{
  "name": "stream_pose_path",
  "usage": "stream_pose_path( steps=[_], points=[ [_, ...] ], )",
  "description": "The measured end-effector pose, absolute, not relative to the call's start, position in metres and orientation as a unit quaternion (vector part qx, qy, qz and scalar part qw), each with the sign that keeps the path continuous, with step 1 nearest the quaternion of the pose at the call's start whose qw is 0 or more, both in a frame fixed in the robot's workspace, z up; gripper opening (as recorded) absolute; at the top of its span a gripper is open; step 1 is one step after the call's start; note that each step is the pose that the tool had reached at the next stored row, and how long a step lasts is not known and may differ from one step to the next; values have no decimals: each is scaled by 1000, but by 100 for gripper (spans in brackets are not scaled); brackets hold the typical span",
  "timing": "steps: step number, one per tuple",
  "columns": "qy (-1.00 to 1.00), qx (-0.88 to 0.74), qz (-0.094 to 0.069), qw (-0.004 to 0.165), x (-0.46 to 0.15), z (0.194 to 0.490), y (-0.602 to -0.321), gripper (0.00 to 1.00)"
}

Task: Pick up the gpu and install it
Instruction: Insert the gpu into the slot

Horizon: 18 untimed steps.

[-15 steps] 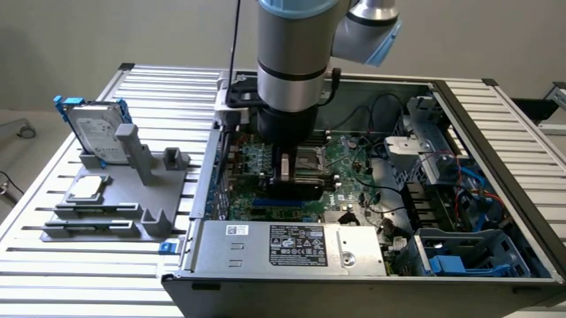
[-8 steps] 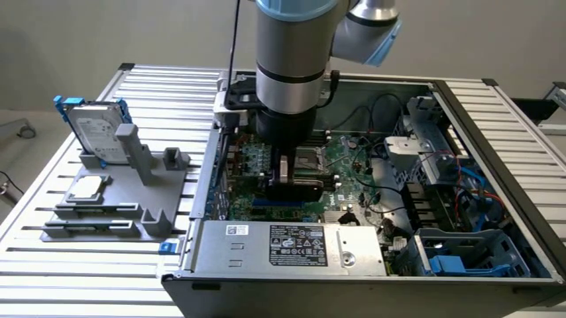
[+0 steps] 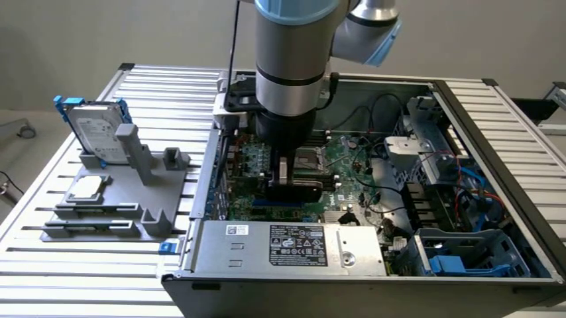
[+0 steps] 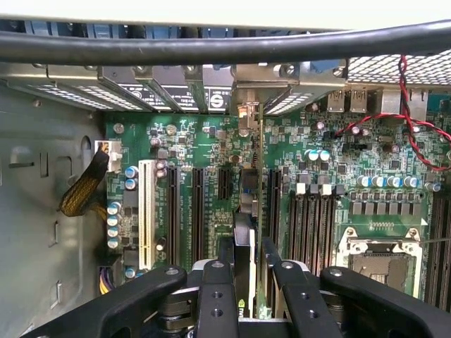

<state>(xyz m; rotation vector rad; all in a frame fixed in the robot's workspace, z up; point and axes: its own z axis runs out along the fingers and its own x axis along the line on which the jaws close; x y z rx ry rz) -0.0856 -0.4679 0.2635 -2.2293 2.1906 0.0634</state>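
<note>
Black metal fingers [image 4: 215,296] are opening around the gpu [image 4: 244,232], one on each flat side. The gpu is a thin, flat card. It stands on its edge inside the open computer case [image 3: 492,165], right over the green motherboard [image 4: 204,148], among long black slots [image 4: 173,211]. It is hard to tell if it is pushed down into a slot.

A white slot [image 4: 146,215] sits nearby. Red and black twisted wires [image 4: 416,123] curl over the board, and a fat black cable [image 4: 211,46] crosses close to the camera.

The case lies on a worktop [image 3: 89,271] made of shiny silver slats, in front of a plain pale wall [image 3: 89,33]. A silver box [image 3: 292,245] in the case has a black label, with writing too small to read.

Beside the case, a grey plastic stand [image 3: 142,165] holds a silver hard drive [image 3: 93,132] in a blue frame and a small square silver chip [image 3: 86,189].
</note>
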Motion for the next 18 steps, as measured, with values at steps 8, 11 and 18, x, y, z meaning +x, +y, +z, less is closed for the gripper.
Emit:
stream_pose_path(
  steps=[8,11,18],
  points=[
    [701,-713,21,8,-86,262,-468,26],
    [701,-713,22,7,-86,261,-468,26],
    [700,-713,24,7,-86,259,-469,26]
  ],
)
